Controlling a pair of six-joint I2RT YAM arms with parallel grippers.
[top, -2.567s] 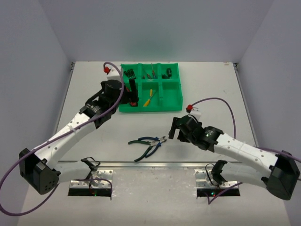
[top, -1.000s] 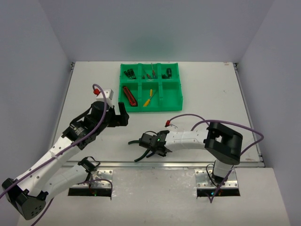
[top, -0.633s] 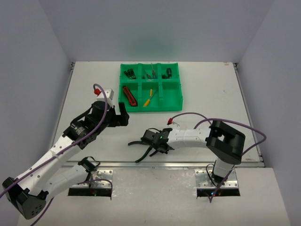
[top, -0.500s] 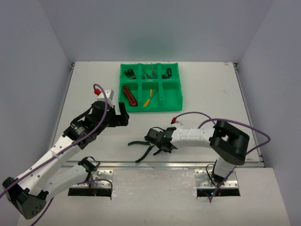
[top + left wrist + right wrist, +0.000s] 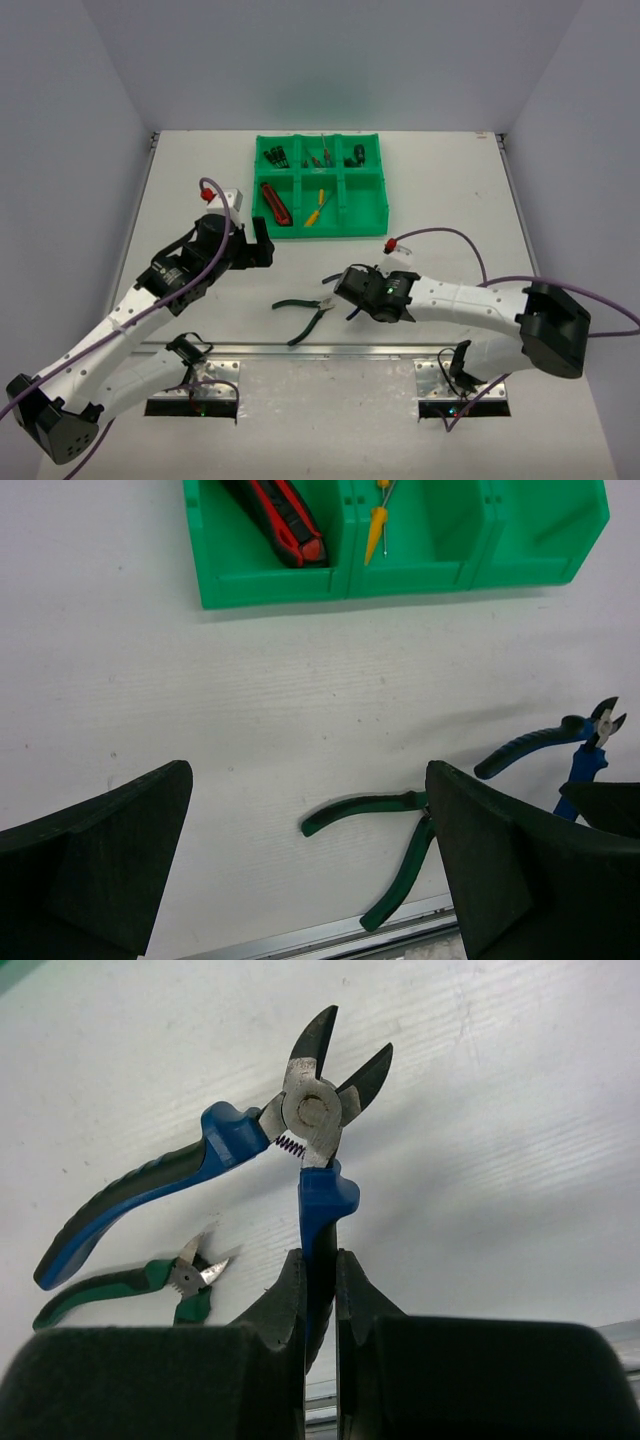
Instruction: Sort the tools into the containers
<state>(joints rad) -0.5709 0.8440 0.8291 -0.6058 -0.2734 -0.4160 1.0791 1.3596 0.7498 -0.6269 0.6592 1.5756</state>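
Observation:
My right gripper [image 5: 320,1260] is shut on one handle of the blue-handled pliers [image 5: 312,1110], which it holds just above the table, jaws spread and the other handle hanging free. From above, the right gripper [image 5: 347,288] and blue pliers [image 5: 331,279] sit right of the green-handled pliers [image 5: 305,310], which lie flat near the front edge. My left gripper [image 5: 262,240] hovers open and empty between the tray and the green pliers [image 5: 400,810]. The green tray [image 5: 310,230] holds a red-and-black knife [image 5: 275,203] and a yellow screwdriver [image 5: 317,208].
Small tools [image 5: 320,158] lie in the tray's rear compartments. A metal rail [image 5: 330,350] runs along the table's near edge, close to the green pliers. Grey walls stand along the left, right and back of the table.
My right gripper closed on a blue pliers handle, lifted it off the table and drew back to the right. The green pliers stayed in place. The left arm moved back from the tray and down.

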